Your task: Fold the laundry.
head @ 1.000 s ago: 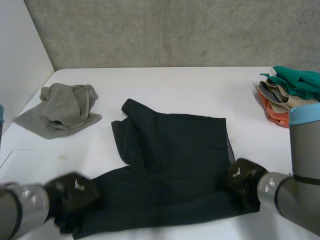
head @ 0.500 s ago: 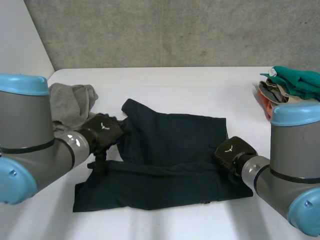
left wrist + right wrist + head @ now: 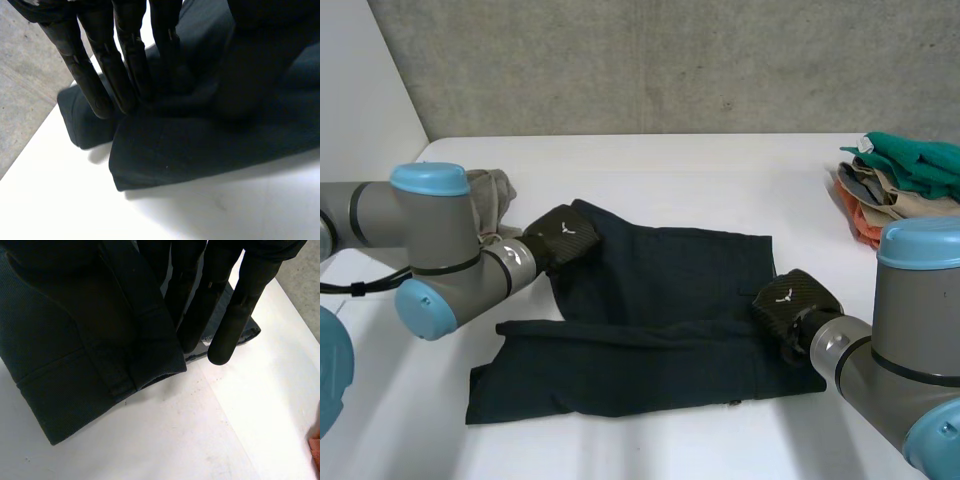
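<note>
Head view: left hand (image 3: 563,235) and right hand (image 3: 788,300) both pinch the one dark garment (image 3: 665,290).

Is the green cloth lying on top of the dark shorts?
No, the green cloth sits on a pile of clothes off to the right, well apart from the dark shorts.

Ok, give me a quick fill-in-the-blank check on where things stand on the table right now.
1. The left hand rests on the far ___ corner of the dark garment.
2. The right hand is at that garment's ___ edge.
3. The top piece of the clothes pile at the right edge of the table is ___.
4. The crumpled towel beside the left arm is ___.
Missing words: left; right; green; grey.
</note>
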### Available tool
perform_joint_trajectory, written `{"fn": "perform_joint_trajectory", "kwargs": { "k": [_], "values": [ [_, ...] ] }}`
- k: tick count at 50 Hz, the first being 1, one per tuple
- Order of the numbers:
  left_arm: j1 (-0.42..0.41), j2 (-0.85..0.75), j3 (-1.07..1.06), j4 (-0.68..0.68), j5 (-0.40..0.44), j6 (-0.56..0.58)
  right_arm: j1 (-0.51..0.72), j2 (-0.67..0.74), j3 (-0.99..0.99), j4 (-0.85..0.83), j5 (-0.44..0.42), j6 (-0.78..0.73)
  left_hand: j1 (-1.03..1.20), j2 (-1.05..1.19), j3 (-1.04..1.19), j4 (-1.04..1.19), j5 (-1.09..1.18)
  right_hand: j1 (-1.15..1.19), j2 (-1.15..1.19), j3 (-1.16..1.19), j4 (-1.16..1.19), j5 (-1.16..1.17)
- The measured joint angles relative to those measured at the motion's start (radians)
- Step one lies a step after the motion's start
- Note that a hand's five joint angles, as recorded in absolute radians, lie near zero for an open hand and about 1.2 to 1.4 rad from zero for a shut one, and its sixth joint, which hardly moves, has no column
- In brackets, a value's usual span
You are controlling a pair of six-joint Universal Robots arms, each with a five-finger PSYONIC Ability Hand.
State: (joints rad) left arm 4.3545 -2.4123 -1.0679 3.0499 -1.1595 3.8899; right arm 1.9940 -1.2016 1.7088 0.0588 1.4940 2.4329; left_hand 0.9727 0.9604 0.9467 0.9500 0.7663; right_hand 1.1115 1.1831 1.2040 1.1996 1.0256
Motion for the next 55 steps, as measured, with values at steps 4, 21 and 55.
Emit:
{"fn": "perform_joint_trajectory", "kwargs": {
  "k": [4, 21, 55],
  "values": [
    [0.003, -0.013, 0.012, -0.001, -0.055, 0.035, -0.001, -0.001, 0.002, -0.002, 0.000, 0.001, 0.189, 0.219, 0.229, 0.231, 0.214, 0.000, 0.000, 0.000, 0.000, 0.000],
    [0.018, 0.199, -0.227, -0.037, -0.398, 0.165, 0.032, -0.033, 0.011, 0.005, -0.010, 0.005, 0.189, 0.234, 0.242, 0.249, 0.223, 0.004, 0.000, 0.000, 0.000, 0.000],
    [-0.008, 0.007, -0.049, -0.050, -0.129, 0.086, 0.019, -0.025, 0.034, -0.019, -0.011, 0.007, 0.089, 0.058, 0.067, 0.068, 0.065, 0.004, 0.000, 0.000, 0.000, 0.000]
  ]
}}
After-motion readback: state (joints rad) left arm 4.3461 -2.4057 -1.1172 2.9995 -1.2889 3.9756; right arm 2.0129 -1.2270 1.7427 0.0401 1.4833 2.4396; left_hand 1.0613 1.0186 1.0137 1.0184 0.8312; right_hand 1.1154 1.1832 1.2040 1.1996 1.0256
